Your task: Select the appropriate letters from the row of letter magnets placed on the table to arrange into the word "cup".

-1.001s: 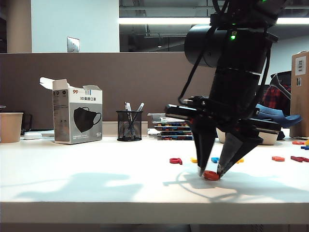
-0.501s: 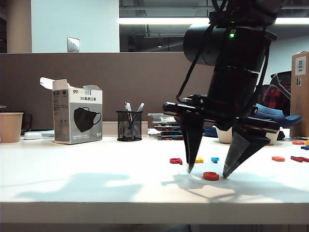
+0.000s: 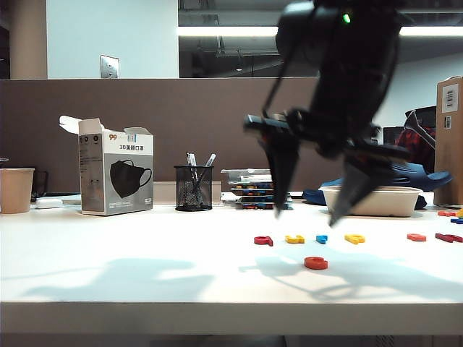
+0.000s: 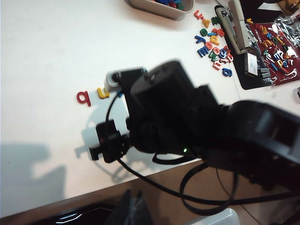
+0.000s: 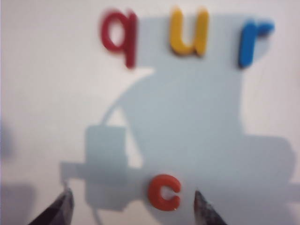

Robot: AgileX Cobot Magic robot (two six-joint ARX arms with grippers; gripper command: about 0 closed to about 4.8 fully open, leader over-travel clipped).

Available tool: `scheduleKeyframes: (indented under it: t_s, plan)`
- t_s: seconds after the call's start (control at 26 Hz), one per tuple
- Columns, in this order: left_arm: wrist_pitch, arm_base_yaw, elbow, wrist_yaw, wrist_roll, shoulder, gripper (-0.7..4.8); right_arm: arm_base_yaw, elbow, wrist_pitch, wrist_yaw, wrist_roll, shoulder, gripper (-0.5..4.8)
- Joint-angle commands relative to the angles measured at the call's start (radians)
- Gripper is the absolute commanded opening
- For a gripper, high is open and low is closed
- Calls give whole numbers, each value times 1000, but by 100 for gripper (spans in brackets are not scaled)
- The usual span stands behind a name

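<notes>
Item one: my right pincer [image 3: 307,215] hangs above the counter [image 3: 145,275], fingers spread wide and holding nothing, its two tips [image 5: 63,206] framing the letter below in the right wrist view.

Item two: the orange-red c [image 3: 315,263] lies flat on the counter, alone, in front of the row and nearer the front edge (in the right wrist view it sits between the fingertips but touches neither).

Item three: the row behind it. I read a dark red q [image 5: 119,35], a yellow u [image 5: 189,33] and a blue r [image 5: 252,40] side by side, each apart from its neighbour. In the exterior view a second yellow letter [image 3: 354,238] follows the blue one; I cannot read its shape from here.

Item four: my left pincer is shut on nothing; the left wrist camera also sees the right arm's dark body over the counter.

Item five, sundries: a heap of spare letter magnets [image 4: 213,44] well off to the side, a shallow tray [image 3: 372,201], a mesh pen cup [image 3: 193,188], a face mask box [image 3: 116,173], a paper cup [image 3: 16,189].
</notes>
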Motion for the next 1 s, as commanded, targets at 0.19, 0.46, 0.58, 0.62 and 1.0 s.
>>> scheduleKeyframes:
  t_s: [0.19, 0.46, 0.58, 0.62, 1.0]
  plan:
    - [6, 0, 3, -3, -3, -3, -5, -19, 201, -121, 13, -65, -5, 328]
    - [6, 0, 3, -3, -3, -3, -5, -50, 338, -198, 64, -83, -2, 328]
    - [6, 0, 3, -3, -3, -3, -5, -51, 385, -253, 76, -82, -2, 328]
    - [6, 0, 3, -3, -3, -3, -5, -51, 408, -272, 88, -83, 2, 328]
    - [6, 0, 3, -3, -3, -3, -5, -54, 541, -359, 90, -83, 95, 328]
